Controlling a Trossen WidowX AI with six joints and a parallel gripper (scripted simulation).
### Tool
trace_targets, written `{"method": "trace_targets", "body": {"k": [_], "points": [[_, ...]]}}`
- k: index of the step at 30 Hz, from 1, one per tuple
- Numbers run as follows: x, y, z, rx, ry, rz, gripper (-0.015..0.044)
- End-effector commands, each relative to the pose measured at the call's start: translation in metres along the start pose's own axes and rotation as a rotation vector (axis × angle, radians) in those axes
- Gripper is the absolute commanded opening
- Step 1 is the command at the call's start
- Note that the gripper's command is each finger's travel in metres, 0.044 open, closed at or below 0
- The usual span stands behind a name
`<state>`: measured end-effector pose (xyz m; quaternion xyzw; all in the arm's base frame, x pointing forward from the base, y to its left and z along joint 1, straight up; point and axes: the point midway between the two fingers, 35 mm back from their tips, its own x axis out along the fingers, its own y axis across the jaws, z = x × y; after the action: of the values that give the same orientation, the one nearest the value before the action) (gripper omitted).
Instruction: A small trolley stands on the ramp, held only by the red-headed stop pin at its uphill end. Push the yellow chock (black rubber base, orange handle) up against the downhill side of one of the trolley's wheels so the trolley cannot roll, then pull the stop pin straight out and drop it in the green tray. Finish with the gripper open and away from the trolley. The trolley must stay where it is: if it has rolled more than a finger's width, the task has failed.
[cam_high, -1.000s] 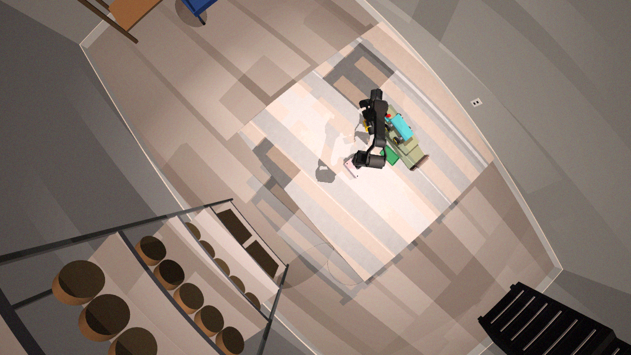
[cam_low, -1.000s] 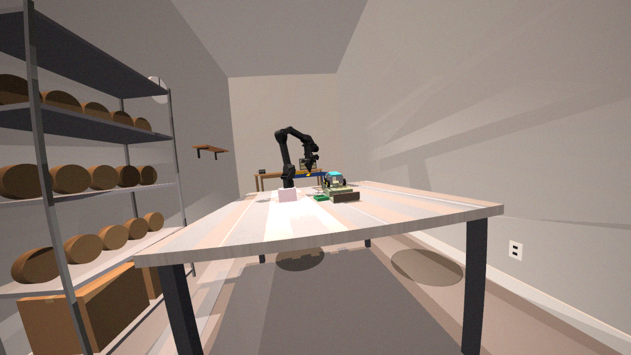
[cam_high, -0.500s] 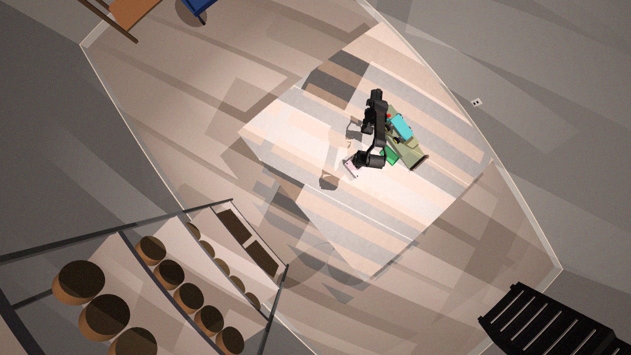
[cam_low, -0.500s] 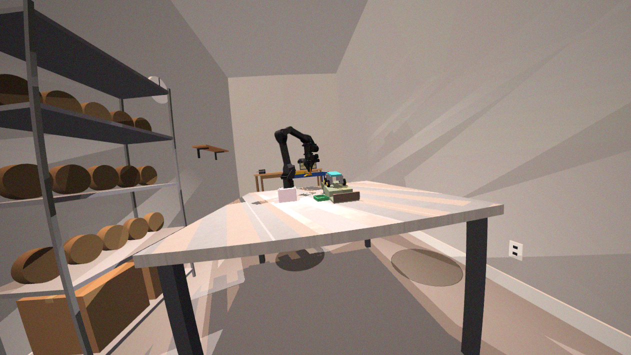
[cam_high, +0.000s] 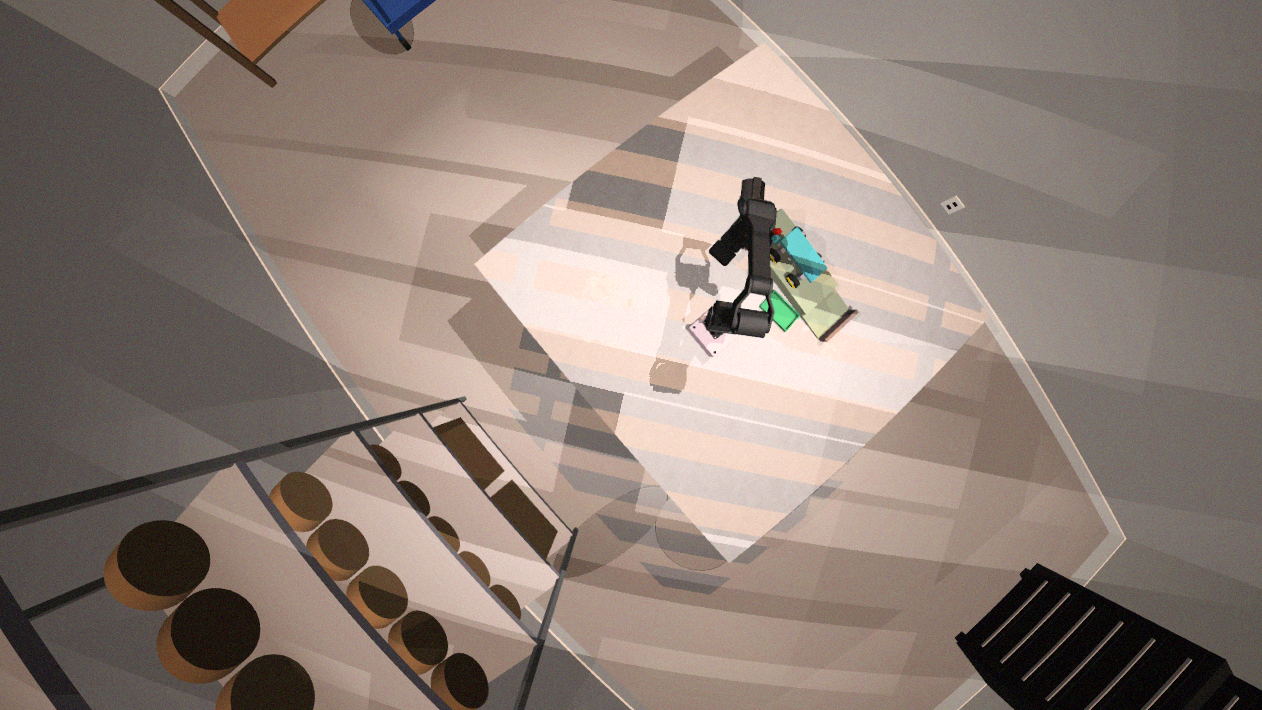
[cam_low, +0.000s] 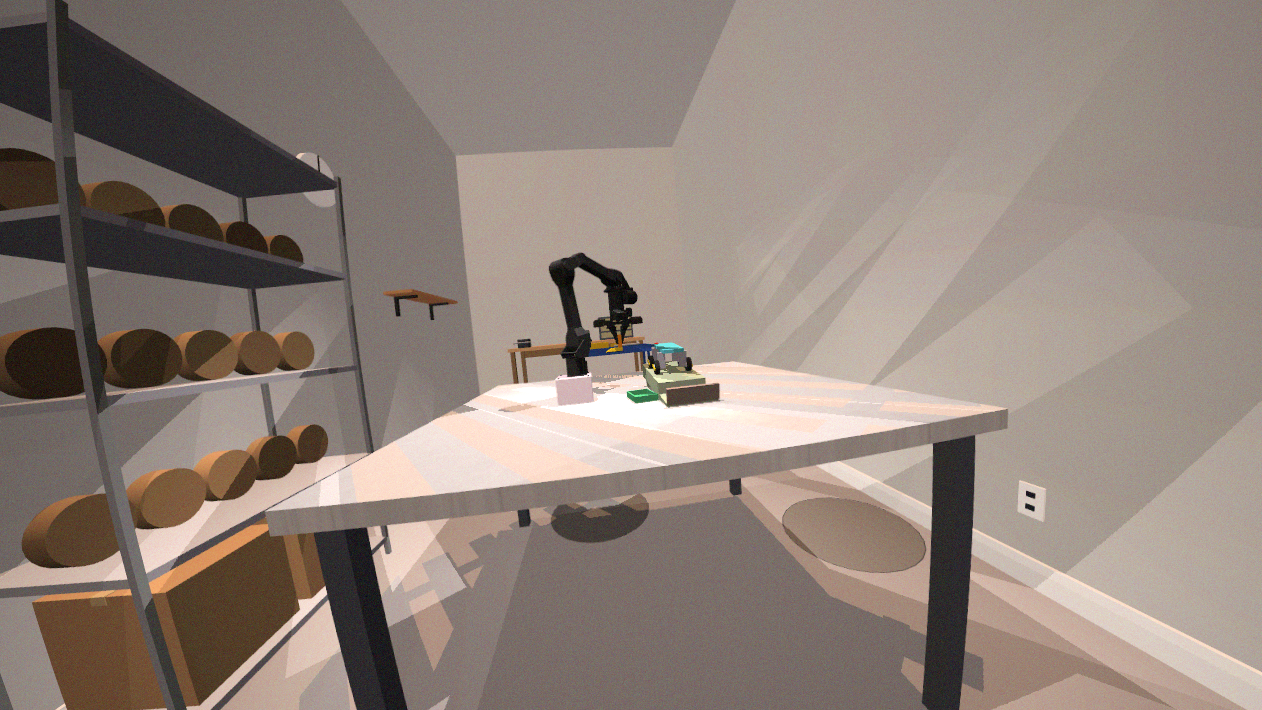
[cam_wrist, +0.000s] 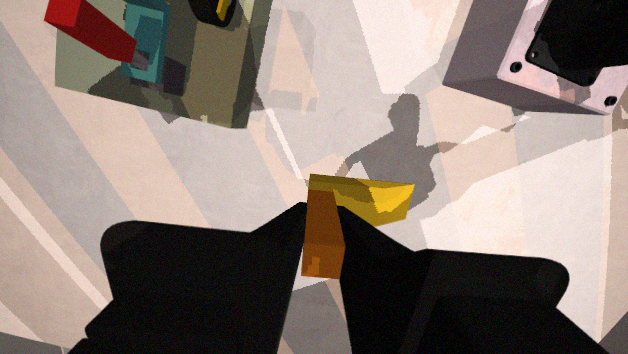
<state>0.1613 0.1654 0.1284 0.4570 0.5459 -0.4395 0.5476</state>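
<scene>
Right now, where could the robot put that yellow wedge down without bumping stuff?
The gripper holds the chock by its handle over open tabletop between the ramp and the arm's base. It is crowded on the ramp, around the trolley, pin and tray.
</scene>
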Motion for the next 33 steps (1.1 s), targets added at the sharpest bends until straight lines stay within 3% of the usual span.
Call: {"method": "trace_targets", "body": {"k": [1,10,33], "points": [[0.000,0.000,0.000,0.135,-0.004,0.000,0.0000],[0.000,0.000,0.003,0.140,-0.004,0.000,0.0000],[0.006,0.009,0.086,0.140,-0.011,0.002,0.0000]]}}
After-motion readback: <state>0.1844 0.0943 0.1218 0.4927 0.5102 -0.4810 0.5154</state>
